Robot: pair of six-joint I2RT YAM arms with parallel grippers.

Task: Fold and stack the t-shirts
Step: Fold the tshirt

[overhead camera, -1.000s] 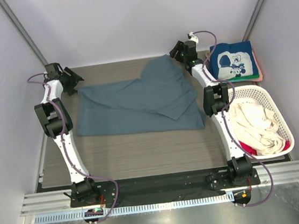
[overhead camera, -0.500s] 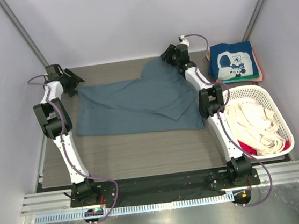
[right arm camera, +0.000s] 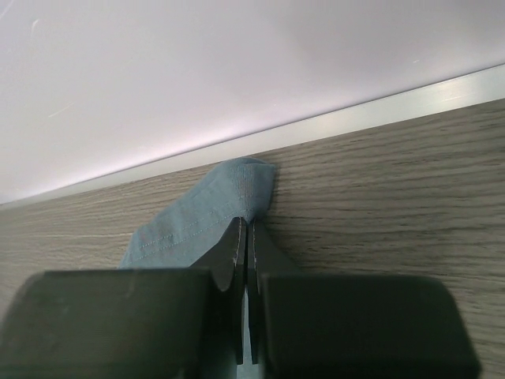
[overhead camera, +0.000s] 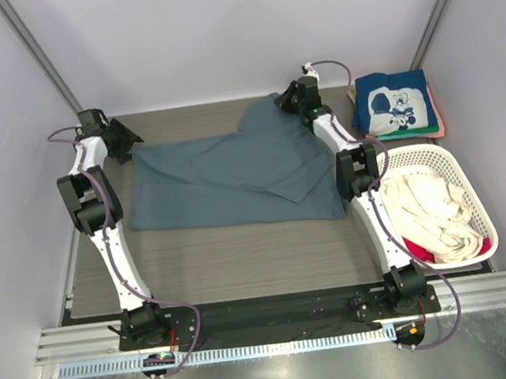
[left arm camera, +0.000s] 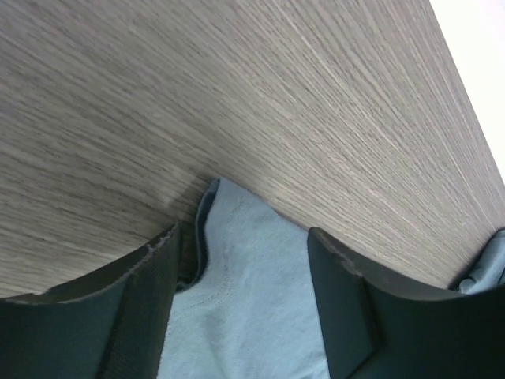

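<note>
Left gripper (left arm camera: 243,264) sits at the far left corner of the tabletop (overhead camera: 243,259). Its jaws are parted astride the corner hem of the slate-blue t-shirt (overhead camera: 233,178), with cloth between the fingers (left arm camera: 154,272) but not yet pinched. The shirt lies spread across the far half of the tabletop, partly doubled over itself, with a flap reaching up to the far edge right of centre. There the right gripper (right arm camera: 246,230) is clenched on that flap's tip, and the wrist view shows cloth nipped between the closed jaws. My judgement is that the step in hand is securing both far corners before a fold. To do it well I would close the left jaws only once they sit well past the hem, so both layers are caught. I would then lift both sides evenly and low, keeping the cloth taut between them so the doubled part does not drag or bunch. At the far right corner the navy t-shirt with white cartoon print (overhead camera: 394,105) lies folded on a stack, with a pink edge (overhead camera: 437,115) showing below it. Nearer, along the right edge, the white lattice basket (overhead camera: 474,184) holds a crumpled cream shirt (overhead camera: 429,210) over a red one (overhead camera: 417,249).
</note>
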